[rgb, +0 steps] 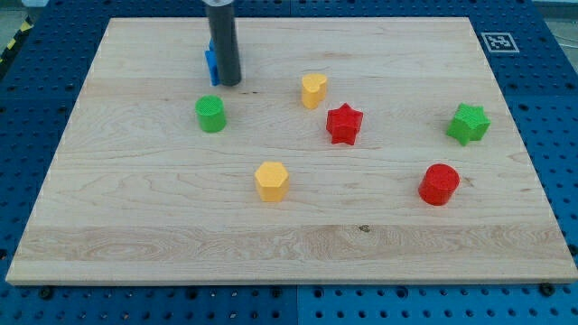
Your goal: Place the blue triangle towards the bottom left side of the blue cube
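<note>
My tip (228, 84) rests on the wooden board (135, 226) near the view's top left. A blue block (211, 63) shows just behind and to the left of the rod, mostly hidden by it; I cannot make out its shape or whether it is one block or two. The tip touches or nearly touches its right side. A green cylinder (210, 114) lies just below and left of the tip.
A yellow heart-shaped block (313, 90) and a red star (344, 124) lie near the centre. A yellow hexagon (271, 181) lies below them. A green star (468, 124) and a red cylinder (439, 184) lie at the right.
</note>
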`<state>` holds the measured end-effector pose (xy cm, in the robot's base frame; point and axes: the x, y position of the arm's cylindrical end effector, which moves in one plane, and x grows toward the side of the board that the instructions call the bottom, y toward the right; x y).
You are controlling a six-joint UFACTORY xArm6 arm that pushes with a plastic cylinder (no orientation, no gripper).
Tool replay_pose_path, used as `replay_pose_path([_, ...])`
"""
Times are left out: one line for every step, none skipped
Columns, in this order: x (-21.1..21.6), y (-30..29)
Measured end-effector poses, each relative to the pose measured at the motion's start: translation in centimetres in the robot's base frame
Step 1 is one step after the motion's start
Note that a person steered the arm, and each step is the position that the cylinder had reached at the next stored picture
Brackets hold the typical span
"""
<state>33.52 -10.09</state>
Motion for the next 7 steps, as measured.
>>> replay_pose_path([0.1, 0.0])
replay_pose_path([4.0, 1.2])
replay_pose_path([1.2, -1.9])
replay_pose_path([-0.2, -2.1])
replay_pose_path([-0.2, -2.1])
replay_pose_path([0.1, -1.7])
replay_pose_path([0.7, -0.9])
